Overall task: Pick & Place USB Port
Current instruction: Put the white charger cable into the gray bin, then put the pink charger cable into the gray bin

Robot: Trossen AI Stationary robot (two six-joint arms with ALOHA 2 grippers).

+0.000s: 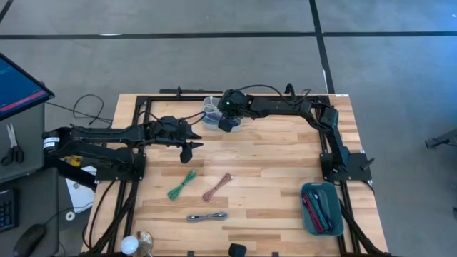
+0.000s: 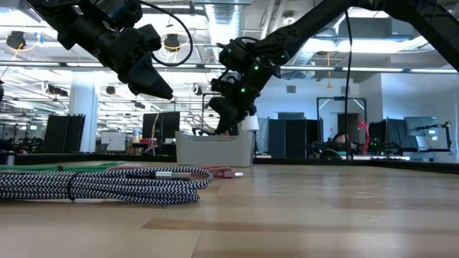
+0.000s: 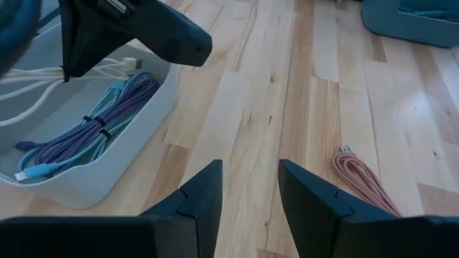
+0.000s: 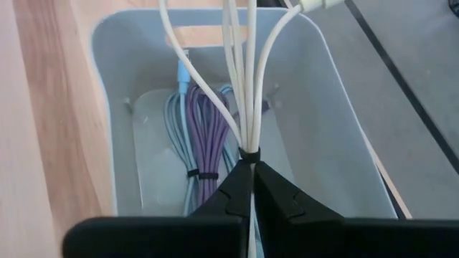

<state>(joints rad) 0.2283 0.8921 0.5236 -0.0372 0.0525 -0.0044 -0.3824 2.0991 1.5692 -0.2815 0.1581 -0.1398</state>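
A white USB cable bundle (image 4: 240,79) is held by my right gripper (image 4: 249,168), which is shut on it above the pale grey bin (image 4: 323,122) at the table's far middle. In the bin lie a purple cable (image 4: 208,122) and a light blue one (image 3: 115,93). My left gripper (image 3: 247,190) hovers open above bare wood, just on the near left of the bin (image 1: 212,114). A green cable (image 1: 182,184), a pink cable (image 1: 216,187) and a black-and-white braided cable (image 1: 207,216) lie flat on the table nearer the front. My right gripper pinches the white cable bundle between its two fingertips at the dark tie band (image 4: 249,152) that gathers its strands. The fingers slant down into the bin. The loops (image 3: 43,75) fan out beyond the fingertips over the bin's inside, with a plug (image 3: 129,64) showing beside the gripper.
A teal bin (image 1: 321,207) with red and dark things stands at the table's near right corner. A dark frame (image 1: 143,107) rims the table. Open wood lies between the pale bin and the three cables. In the low view the braided cable (image 2: 107,183) lies in the foreground.
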